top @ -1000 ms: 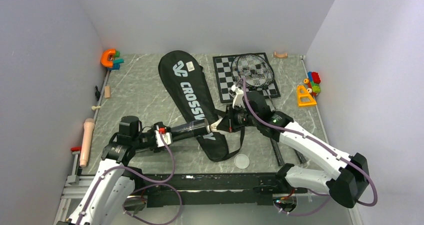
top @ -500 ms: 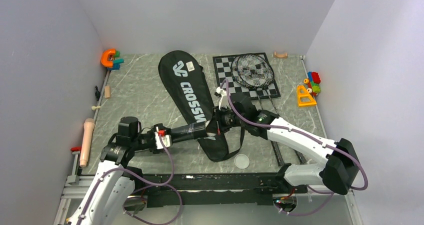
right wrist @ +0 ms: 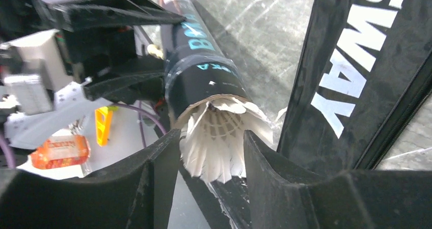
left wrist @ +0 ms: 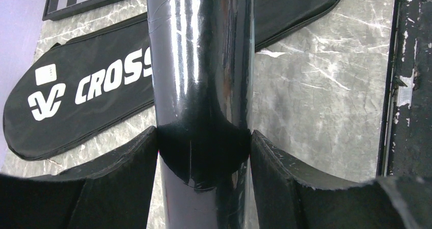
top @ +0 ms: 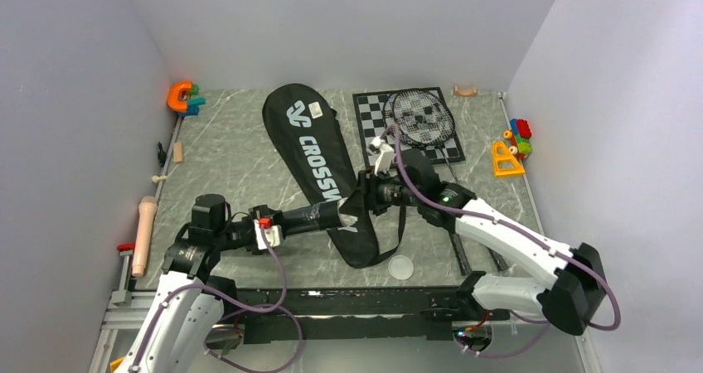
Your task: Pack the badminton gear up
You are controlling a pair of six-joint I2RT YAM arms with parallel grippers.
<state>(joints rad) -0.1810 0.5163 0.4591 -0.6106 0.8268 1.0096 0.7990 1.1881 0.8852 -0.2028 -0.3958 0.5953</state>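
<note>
Chessboard point(top: 369, 116) at back; colourful toys point(top: 507, 159) right edge.

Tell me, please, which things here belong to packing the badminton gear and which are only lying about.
Belong to the job: dark tube, shuttlecock in its mouth, CROSSWAY racket bag, racket, white lid.
Only lying about: chessboard, colourful toys, wooden pin at the left edge.

Cork end of shuttlecock point(right wrist: 219, 137) hidden inside tube point(right wrist: 196, 71).
</note>
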